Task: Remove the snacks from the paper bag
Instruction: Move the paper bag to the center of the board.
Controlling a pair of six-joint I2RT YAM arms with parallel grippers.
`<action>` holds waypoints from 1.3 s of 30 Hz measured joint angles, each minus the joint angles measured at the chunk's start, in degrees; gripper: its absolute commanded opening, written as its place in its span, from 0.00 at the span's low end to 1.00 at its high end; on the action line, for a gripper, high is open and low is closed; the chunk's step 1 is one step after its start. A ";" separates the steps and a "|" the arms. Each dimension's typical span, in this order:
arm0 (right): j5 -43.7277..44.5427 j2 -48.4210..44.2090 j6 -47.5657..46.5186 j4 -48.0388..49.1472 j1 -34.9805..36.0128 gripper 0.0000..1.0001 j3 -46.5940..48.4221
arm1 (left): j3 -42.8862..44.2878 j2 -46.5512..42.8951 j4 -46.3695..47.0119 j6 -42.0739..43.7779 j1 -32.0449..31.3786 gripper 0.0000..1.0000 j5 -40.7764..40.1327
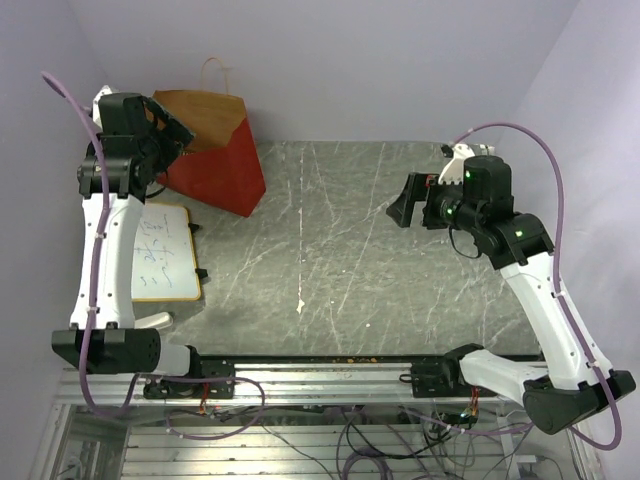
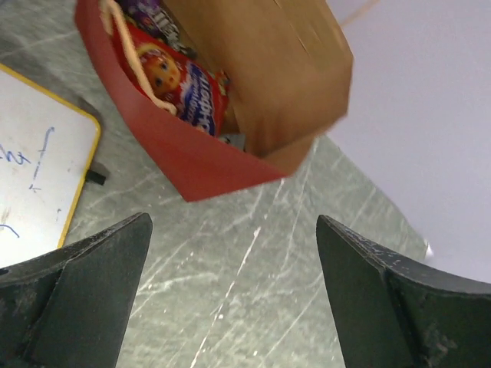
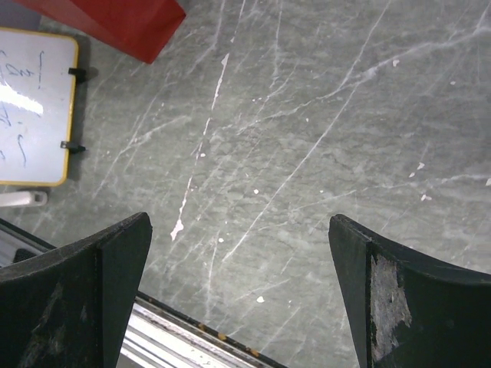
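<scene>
The left fingers (image 2: 84, 284) were spread wide and held nothing; between them only the grey table (image 2: 253, 307) showed. Just beyond their tips was the paper bag (image 2: 199, 165), at the far left corner of the table, with its mouth turned toward the left wrist. Inside it, against the red wall, lay the red chip bag (image 2: 180, 80) with a blue logo, and a twisted handle crossed over it. The right fingers (image 3: 77, 284) were also spread and empty, over bare table well apart from the bag. The whiteboard (image 2: 38, 169) lay near the bag.

I judge the step in hand was the reach into the bag with the left arm. To do it well, the fingers should enter the mouth without pushing the near wall. They should avoid the handle and close on the chip bag's upper edge, because the light paper bag could slide or tip.
</scene>
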 measured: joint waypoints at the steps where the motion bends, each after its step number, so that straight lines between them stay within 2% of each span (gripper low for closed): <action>1: 0.42 -0.07 -0.61 0.11 0.44 1.00 0.00 | 0.37 0.66 0.26 -1.16 0.28 0.99 -1.92; 5: 2.99 -0.50 -3.17 0.37 3.34 1.00 0.00 | 1.44 3.10 0.26 -4.98 2.73 0.94 -7.13; 9: 5.55 -1.16 -4.87 1.29 4.44 1.00 0.00 | 2.58 6.78 1.03 -8.39 6.69 0.72 -8.20; 14: 8.87 -1.53 -6.38 2.14 4.57 1.00 0.00 | 3.76 13.03 4.00 -10.84 9.84 0.60 -5.20; 19: 11.45 -1.46 -7.48 2.40 4.61 1.00 0.00 | 6.47 18.75 6.43 -11.76 10.19 0.28 -2.01; 22: 12.24 -1.22 -7.85 2.40 4.61 1.00 0.00 | 6.95 20.11 8.68 -11.98 10.19 0.12 0.70; 23: 12.41 -1.07 -7.91 2.40 4.61 1.00 0.00 | 6.95 20.26 9.68 -12.13 10.19 0.09 2.12; 31: 12.68 0.07 -8.68 2.40 4.61 1.00 0.00 | 6.71 21.14 14.75 -14.69 9.38 0.07 10.58; 39: 12.09 0.44 -8.68 2.40 4.61 1.00 0.00 | 7.17 23.26 16.61 -15.39 5.38 0.07 15.50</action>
